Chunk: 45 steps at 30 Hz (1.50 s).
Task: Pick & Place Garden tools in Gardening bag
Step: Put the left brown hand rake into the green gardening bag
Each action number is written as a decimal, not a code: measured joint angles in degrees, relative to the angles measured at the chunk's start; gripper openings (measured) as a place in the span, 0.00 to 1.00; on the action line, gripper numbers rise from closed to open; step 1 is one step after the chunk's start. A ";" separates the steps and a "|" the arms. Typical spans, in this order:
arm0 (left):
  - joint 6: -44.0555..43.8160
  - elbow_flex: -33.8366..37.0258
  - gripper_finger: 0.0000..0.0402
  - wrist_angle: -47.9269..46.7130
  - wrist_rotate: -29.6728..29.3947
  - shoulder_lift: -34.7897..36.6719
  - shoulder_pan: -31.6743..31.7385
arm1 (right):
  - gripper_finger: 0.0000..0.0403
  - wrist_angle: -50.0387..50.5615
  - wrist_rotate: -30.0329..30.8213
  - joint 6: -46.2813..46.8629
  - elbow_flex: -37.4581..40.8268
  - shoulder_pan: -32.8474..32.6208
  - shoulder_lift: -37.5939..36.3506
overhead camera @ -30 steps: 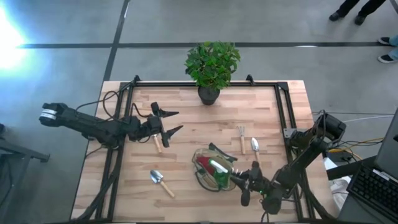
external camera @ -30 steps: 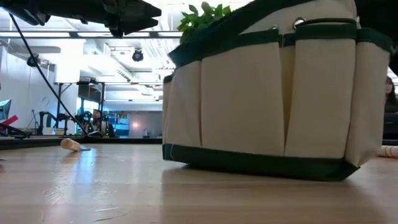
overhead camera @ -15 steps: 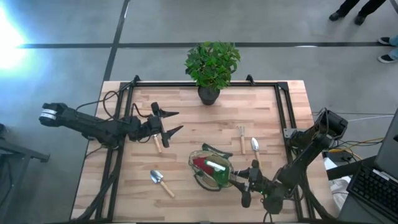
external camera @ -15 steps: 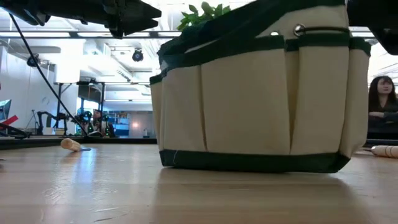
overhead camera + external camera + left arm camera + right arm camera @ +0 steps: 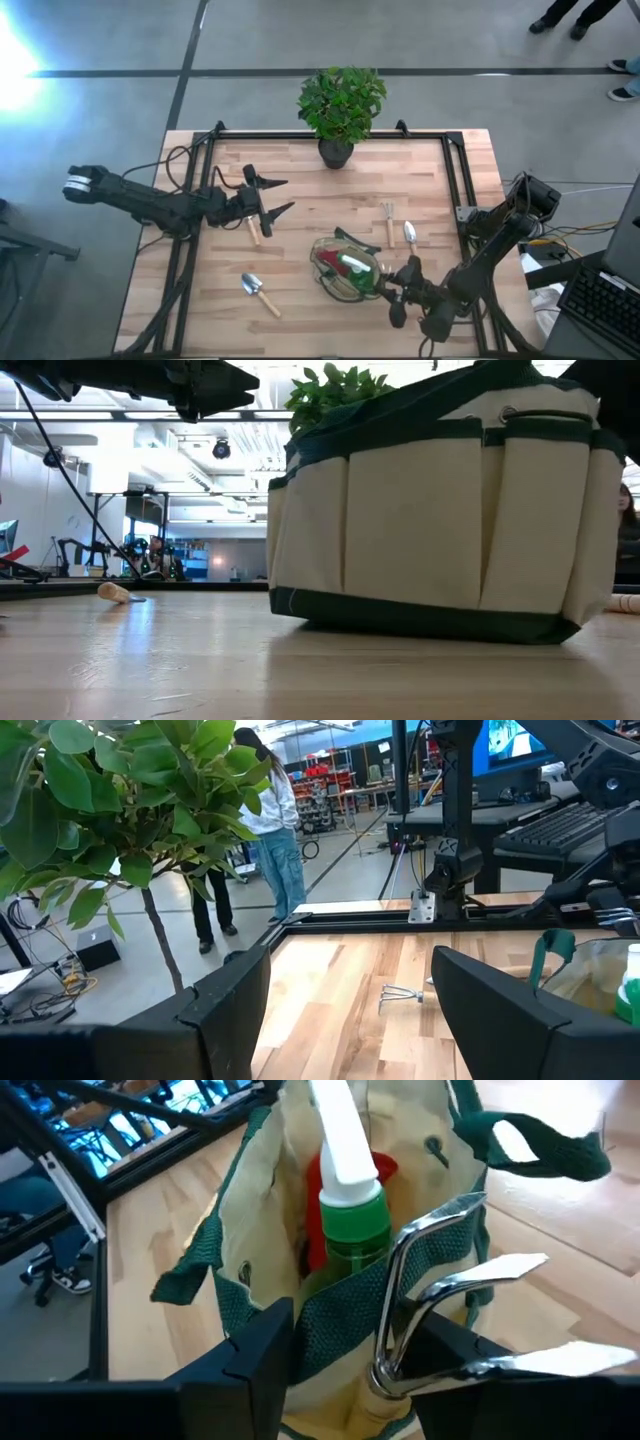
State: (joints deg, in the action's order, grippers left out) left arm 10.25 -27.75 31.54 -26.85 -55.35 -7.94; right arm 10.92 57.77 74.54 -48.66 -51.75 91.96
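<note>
So far the job looks roughly half done: the gardening bag stands on the near right part of the table, and the right wrist view shows a green spray bottle with a white top and a red scoop lying inside it. A silver fork stands with its handle down at the bag's near wall, seemingly tucked into an outer pocket, though I cannot tell how deep it sits. The right gripper is just to the right of the bag, facing it, its jaws apart on either side of that fork and, as far as the frames show, not pressing on it, so I judge the fork delivered and let go. Four tools are left out on the wood: a trowel near and to the left of the bag, a small hand fork and a silver-headed trowel side by side just beyond the bag on its far right, and a wooden-handled tool on the left, partly hidden under the left arm. The left gripper hovers above that last tool with its jaws spread wide and nothing between them. The potted plant at the far edge is no part of the task
</note>
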 joint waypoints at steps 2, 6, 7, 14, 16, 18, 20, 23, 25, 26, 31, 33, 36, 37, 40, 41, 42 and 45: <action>0.01 0.00 0.70 0.01 0.00 0.00 -0.02 | 0.39 0.00 -0.52 0.09 0.00 -0.02 -0.10; 0.01 0.00 0.70 0.04 0.00 0.00 0.00 | 0.37 0.01 -1.57 0.09 0.00 -0.18 -0.74; 0.01 0.00 0.70 0.04 0.00 0.00 0.00 | 0.37 0.11 -1.95 0.08 -0.01 -0.23 -0.88; 0.06 0.00 0.70 0.06 0.01 0.00 -0.02 | 0.36 2.49 -2.93 0.47 -0.50 -0.86 -2.17; 0.06 0.00 0.70 0.03 0.01 0.00 -0.01 | 0.36 2.53 -2.82 0.46 -0.50 -0.91 -2.57; 0.06 0.00 0.70 0.01 0.00 0.00 -0.01 | 0.36 2.94 -2.73 0.46 -0.50 -1.03 -2.74; 0.06 0.00 0.70 -0.03 0.00 0.00 -0.01 | 0.36 4.33 -2.69 1.27 -0.52 -1.19 -2.75; 0.06 0.00 0.70 -0.07 0.01 0.00 -0.01 | 0.36 7.20 -2.38 3.31 -0.51 -1.18 -2.75; 0.06 0.00 0.70 -0.09 0.00 0.00 -0.01 | 0.35 7.98 -2.36 3.70 -0.50 -1.18 -2.73; 0.06 0.00 0.70 -0.09 0.00 0.00 -0.02 | 0.35 8.34 -2.35 3.71 -0.50 -1.18 -2.73; 0.06 0.00 0.70 -0.12 0.00 0.00 0.00 | 0.28 8.41 -2.31 3.06 -0.50 -1.14 -2.73; 0.06 0.00 0.70 -0.14 0.00 0.00 -0.01 | 0.25 8.41 -2.31 3.08 -0.50 -1.14 -2.73; 0.06 0.00 0.70 -0.16 0.00 0.00 0.00 | 0.22 8.41 -2.31 3.75 -0.50 -1.14 -2.73; 0.06 0.00 0.70 -0.18 0.00 0.00 -0.01 | 0.22 8.44 -2.34 4.26 -0.48 -1.18 -2.73; 0.06 0.00 0.70 -0.18 0.00 0.00 0.00 | 0.25 8.63 -2.55 4.83 -0.48 -1.33 -2.73; 0.06 0.00 0.70 -0.22 0.00 0.00 0.00 | 0.26 8.63 -2.55 4.92 -0.47 -1.48 -2.73; 0.06 0.00 0.70 -0.27 0.00 0.00 0.00 | 0.28 8.65 -2.55 5.09 -0.46 -1.56 -2.73; 0.06 0.00 0.70 -0.36 0.00 0.00 0.00 | 0.33 8.93 -2.53 5.33 -0.46 -1.69 -2.73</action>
State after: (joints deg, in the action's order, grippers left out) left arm 10.31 -27.75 31.18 -26.85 -55.35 -7.94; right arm 19.85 55.25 79.87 -49.12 -53.43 89.23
